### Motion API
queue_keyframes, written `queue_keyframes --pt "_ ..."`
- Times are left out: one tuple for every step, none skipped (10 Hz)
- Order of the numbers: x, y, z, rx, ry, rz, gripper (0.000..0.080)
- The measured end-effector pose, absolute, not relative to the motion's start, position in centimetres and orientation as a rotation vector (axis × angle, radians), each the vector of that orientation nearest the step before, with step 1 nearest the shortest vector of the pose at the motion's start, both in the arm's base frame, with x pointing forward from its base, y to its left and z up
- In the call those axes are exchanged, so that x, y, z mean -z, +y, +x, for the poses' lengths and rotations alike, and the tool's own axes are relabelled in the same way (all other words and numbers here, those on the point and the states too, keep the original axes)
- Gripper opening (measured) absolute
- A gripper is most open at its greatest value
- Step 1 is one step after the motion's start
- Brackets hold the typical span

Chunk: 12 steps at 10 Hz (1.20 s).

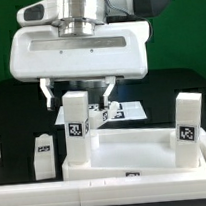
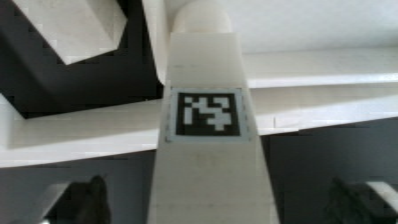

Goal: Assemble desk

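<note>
- Starting up front in the exterior view: the long border rail (image 1: 108, 187) runs along 6 o'clock, not involved in anything.
- Just behind it the desk slab (image 1: 130, 154) lies flat, filling the frame from the middle out toward 4 o'clock.
- A loose leg (image 1: 42, 156) sits off the slab at about 8 o'clock, apart from it. Another white bit is cut off at the 9 o'clock edge, and I can't tell what it is.
- The right-hand leg (image 1: 186, 120) stands upright at the slab's 4 o'clock corner and looks seated to me.
- The leg in play (image 1: 76, 121) stands upright at the slab's 8 o'clock corner, tag facing the camera.
- The end effector (image 1: 79, 97) hangs right over that leg with its fingers spread. There's a gap on both sides of the leg's top, so it's pinching nothing.
- The marker board (image 1: 127, 111) lies flat farther back, around the slab's 12 o'clock.
- My read: this is the fit-the-leg step at the 8 o'clock corner. Next it either closes squarely on the leg for another turn, or lifts straight up without knocking it and heads for the loose leg.
</note>
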State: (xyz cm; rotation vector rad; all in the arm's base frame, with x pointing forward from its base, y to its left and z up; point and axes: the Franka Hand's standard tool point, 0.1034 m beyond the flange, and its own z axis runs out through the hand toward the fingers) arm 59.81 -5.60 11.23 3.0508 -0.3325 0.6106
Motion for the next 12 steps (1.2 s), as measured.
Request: queue_keyframes --pt "-11.95 -5.9 60.7 -0.596 -0.344 3.063 0.0635" --pt "-11.71 -5.7 60.64 -0.425 -0.367 3.132 0.0647" --pt "-12.02 -5.51 60.98 -0.258 -0.396 3.186 0.0649" --pt "-12.04 -5.38 61.27 -0.164 -0.39 3.204 0.0649" --pt "-11.7 -5.3 61.21 -0.108 -0.389 3.21 0.0649" --pt "-11.5 -5.04 61.11 -0.102 -0.4 3.206 0.0649" --pt "-11.52 -5.05 61.12 -0.102 -0.431 3.205 0.0521" --pt "-11.49 -5.09 61.11 -0.102 -0.43 3.205 0.0372" --pt "-11.48 -5.11 61.1 -0.101 -0.452 3.202 0.0372" --pt "-11.43 -5.1 61.09 -0.093 -0.608 3.181 0.0283" --pt "-11.41 -5.08 61.09 -0.09 -0.658 3.172 0.0284" --pt "-11.4 -5.05 61.09 -0.084 -0.783 3.147 0.0284"
